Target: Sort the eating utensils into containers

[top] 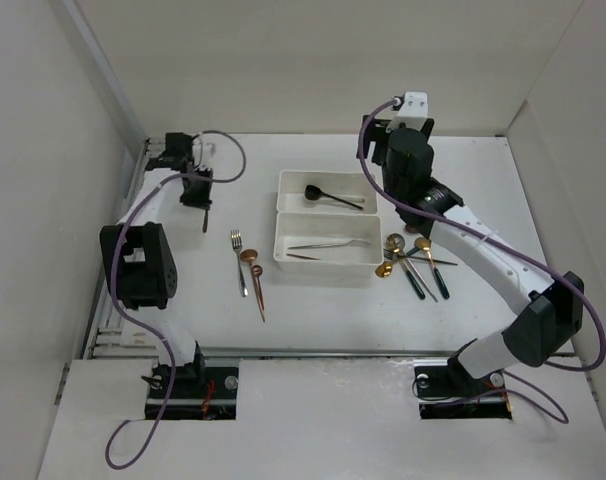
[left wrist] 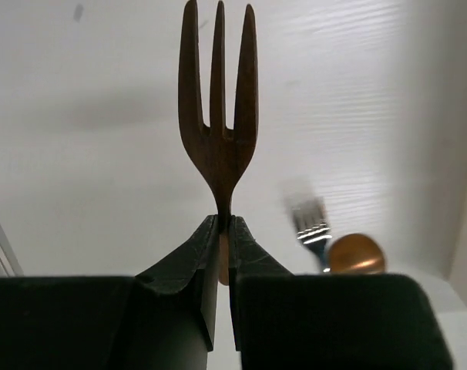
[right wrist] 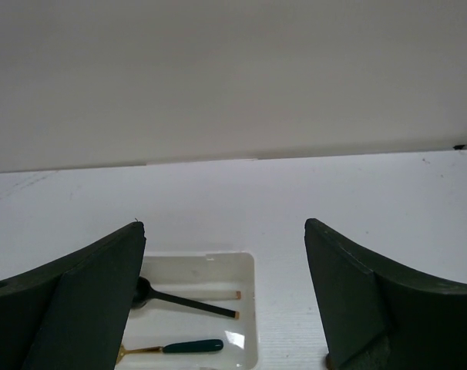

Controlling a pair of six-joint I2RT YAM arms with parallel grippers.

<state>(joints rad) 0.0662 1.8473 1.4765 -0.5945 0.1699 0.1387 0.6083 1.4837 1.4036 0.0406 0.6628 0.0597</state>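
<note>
At the left wrist alone I saw the left gripper (left wrist: 224, 223) clamping a brown fork (left wrist: 218, 139); the right gripper (right wrist: 224, 225) gaped empty; one tray (right wrist: 251, 308) held a black spoon (right wrist: 183, 302).

Hidden, cut-off and blurry bits

In the right wrist view the bottom edge cuts off the spoon tray (right wrist: 247, 308). A finger (right wrist: 79, 308) of the right gripper (right wrist: 224, 223) hides part of the bowl of the black spoon (right wrist: 183, 303) and the head of a green-handled utensil (right wrist: 191, 347) beside it. In the left wrist view, a silver fork (left wrist: 310, 220) and a copper spoon (left wrist: 355, 256) look blurry, their handles hidden. The handle of the brown fork (left wrist: 218, 116) shows between the fingers of the left gripper (left wrist: 224, 218).
</note>
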